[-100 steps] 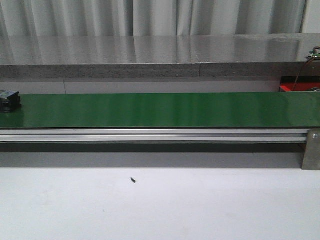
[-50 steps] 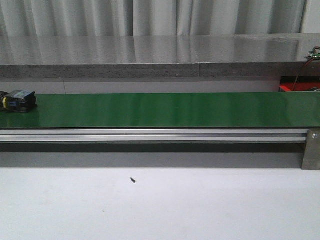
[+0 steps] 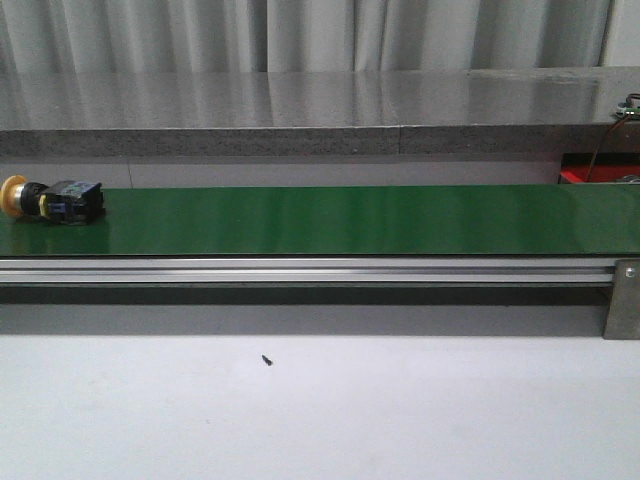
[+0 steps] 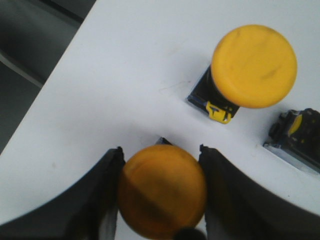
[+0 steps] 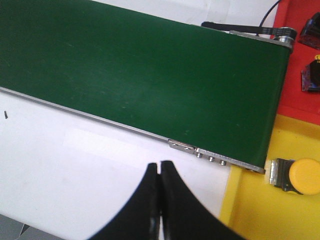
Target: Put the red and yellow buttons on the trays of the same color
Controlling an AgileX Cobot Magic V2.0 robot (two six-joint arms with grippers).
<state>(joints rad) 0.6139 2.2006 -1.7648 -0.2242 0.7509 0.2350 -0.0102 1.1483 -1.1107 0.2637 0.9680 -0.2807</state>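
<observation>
A yellow button (image 3: 50, 200) with a black base lies on its side at the left end of the green conveyor belt (image 3: 350, 218). In the left wrist view my left gripper (image 4: 161, 150) is closing on the cap of another yellow button (image 4: 162, 192), above a white surface. An upright yellow button (image 4: 254, 65) and part of a third one (image 4: 297, 135) sit close by on that surface. My right gripper (image 5: 160, 164) is shut on nothing, over the white table beside the belt's end. The yellow tray (image 5: 255, 210) holds a yellow button (image 5: 300, 176). The red tray (image 5: 300, 90) lies beyond it.
Dark button parts (image 5: 312, 75) lie on the red tray. The belt's aluminium rail (image 3: 300, 268) runs along its near side. A small black screw (image 3: 266, 360) lies on the white table. A grey ledge (image 3: 300, 140) and curtains stand behind the belt.
The yellow button on the belt has ridden to the right, from the left edge of the front view to fully in view.
</observation>
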